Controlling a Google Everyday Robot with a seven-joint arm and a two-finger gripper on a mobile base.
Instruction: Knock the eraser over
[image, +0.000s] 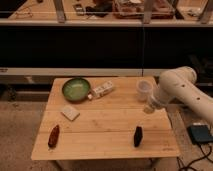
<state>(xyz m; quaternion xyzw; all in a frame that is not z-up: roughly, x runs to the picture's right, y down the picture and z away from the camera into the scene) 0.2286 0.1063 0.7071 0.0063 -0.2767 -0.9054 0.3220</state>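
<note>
The eraser (138, 136) is a small, nearly black block standing upright near the front right of the wooden table (100, 122). My white arm reaches in from the right. My gripper (149, 108) hangs over the table's right side, behind and a little right of the eraser, well apart from it.
A green bowl (76, 89) sits at the back left, a small white carton (103, 90) lies next to it. A clear plastic cup (144, 89) stands at the back right, close to my arm. A flat white pad (70, 112) and a reddish-brown bottle-shaped object (53, 136) lie on the left.
</note>
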